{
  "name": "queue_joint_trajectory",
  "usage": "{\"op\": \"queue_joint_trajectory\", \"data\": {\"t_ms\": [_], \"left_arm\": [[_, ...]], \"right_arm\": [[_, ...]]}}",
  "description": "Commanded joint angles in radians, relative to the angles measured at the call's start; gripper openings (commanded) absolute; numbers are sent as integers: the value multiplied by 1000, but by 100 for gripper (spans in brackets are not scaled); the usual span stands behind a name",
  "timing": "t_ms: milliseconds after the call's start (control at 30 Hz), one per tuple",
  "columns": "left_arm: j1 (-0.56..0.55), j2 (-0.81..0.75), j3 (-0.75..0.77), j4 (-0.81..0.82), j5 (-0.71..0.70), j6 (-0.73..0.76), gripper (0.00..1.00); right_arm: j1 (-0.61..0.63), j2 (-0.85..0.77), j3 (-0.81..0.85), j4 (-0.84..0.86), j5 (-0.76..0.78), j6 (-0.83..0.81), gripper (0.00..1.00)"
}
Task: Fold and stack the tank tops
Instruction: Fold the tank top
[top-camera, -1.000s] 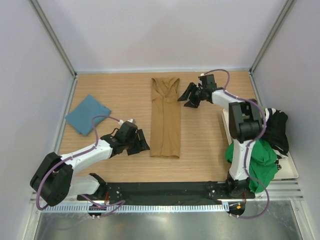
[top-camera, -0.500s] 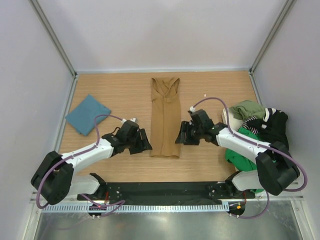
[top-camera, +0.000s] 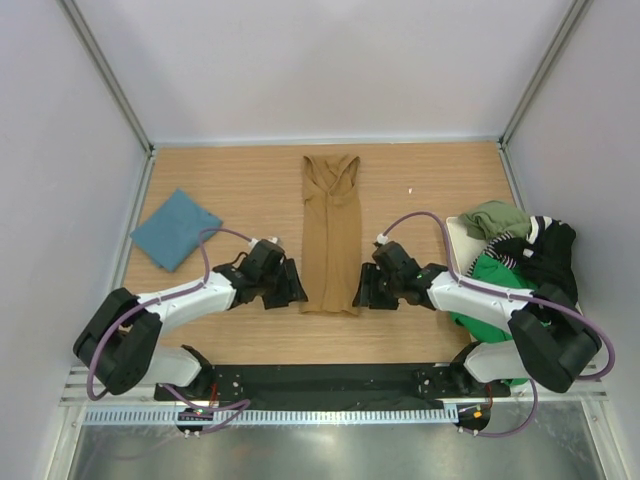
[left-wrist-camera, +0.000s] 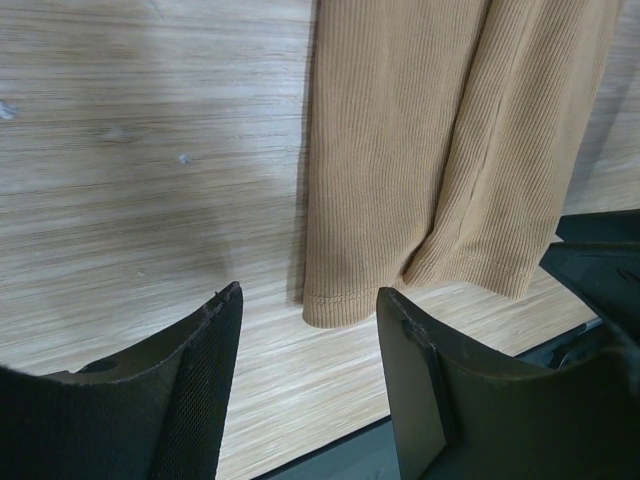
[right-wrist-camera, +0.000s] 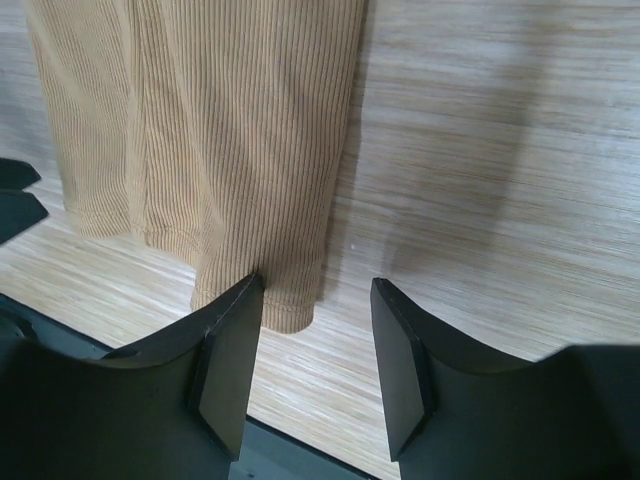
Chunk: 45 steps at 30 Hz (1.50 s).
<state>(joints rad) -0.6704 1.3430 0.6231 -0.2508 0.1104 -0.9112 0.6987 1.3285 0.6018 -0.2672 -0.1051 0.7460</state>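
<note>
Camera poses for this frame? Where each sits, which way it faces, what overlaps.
Top external: above and behind the arm bases, looking down on the table; both arms, left end effector, right end effector show.
Left wrist: on the left arm, facing the tan tank top's hem; own fingers show.
Right wrist: facing that hem's other corner; own fingers show.
Shared: both wrist views hold the hem.

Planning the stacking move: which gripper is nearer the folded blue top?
Left. The left gripper is right of the blue top, toward the near edge; the right gripper is farther, beyond the tan top.
</note>
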Motion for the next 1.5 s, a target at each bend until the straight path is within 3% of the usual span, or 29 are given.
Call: {"op": "queue_joint_trajectory", "data": {"t_ms": [0, 200, 600, 700, 733, 833, 1133, 1200, 1333, 1467], "left_arm": [[-24, 19, -6, 67, 26, -11, 57], [-40, 45, -5, 94, 23, -26, 57], [-63, 93, 3, 133, 31, -51, 50], [-86, 97, 1, 142, 26, -58, 46], [-90, 96, -3, 142, 26, -58, 40], [-90, 81, -28, 140, 14, -61, 32], [-92, 30, -92, 145, 6, -83, 12], [-93, 18, -102, 148, 3, -87, 14], [-95, -2, -117, 146, 5, -92, 35], [-97, -34, -129, 130, -1, -89, 47]], "right_arm": [[8, -46, 4, 46, 72, 39, 53], [22, -111, 22, 36, 100, 56, 55], [45, 17, -3, 137, 61, 65, 52], [45, 18, -16, 138, 68, 67, 41], [45, 9, -20, 125, 76, 69, 29], [47, -24, -42, 97, 96, 66, 10], [47, -75, -111, 117, 67, 76, 2], [47, -86, -115, 114, 62, 76, 2], [45, -97, -105, 103, 54, 73, 3], [45, -107, -93, 89, 56, 72, 3]]}}
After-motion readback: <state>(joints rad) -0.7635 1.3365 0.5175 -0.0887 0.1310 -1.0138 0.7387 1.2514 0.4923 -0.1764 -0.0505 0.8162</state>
